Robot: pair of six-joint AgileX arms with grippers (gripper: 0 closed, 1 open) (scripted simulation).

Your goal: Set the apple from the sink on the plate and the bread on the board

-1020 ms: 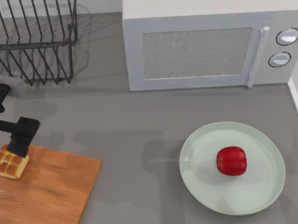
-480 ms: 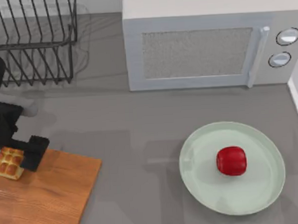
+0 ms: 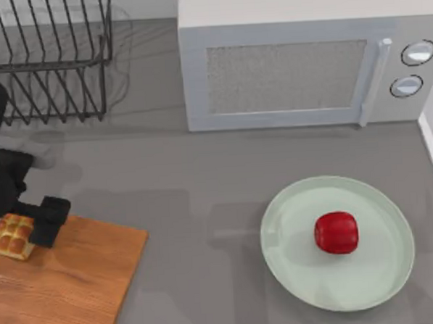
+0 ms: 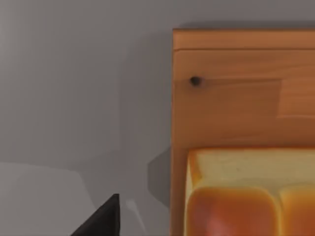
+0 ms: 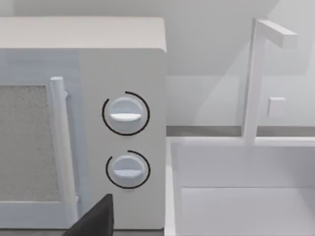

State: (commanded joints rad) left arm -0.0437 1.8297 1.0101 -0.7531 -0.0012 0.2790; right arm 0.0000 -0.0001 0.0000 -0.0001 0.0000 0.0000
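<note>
The bread (image 3: 12, 236), a small golden loaf, lies on the far left corner of the wooden board (image 3: 70, 286). My left gripper (image 3: 22, 229) is open around it, with one black finger (image 3: 50, 221) just to the bread's right. In the left wrist view the bread (image 4: 246, 196) rests on the board (image 4: 226, 108), and a fingertip (image 4: 104, 221) stands apart from it over the grey table. The red apple (image 3: 336, 233) sits on the pale green plate (image 3: 382, 277) at the right. One dark fingertip (image 5: 96, 219) of my right gripper, off to the side, shows in the right wrist view.
A microwave (image 3: 284, 75) stands at the back, with a wire dish rack (image 3: 44, 62) at the back left. The white sink (image 5: 246, 196) and its faucet (image 5: 256, 78) lie right of the microwave (image 5: 123, 123). Bare grey table separates board and plate.
A second ago my left gripper sat down over the bread; it has since moved, and its finger now stands beside the loaf. Nothing has moved in the last half second.
</note>
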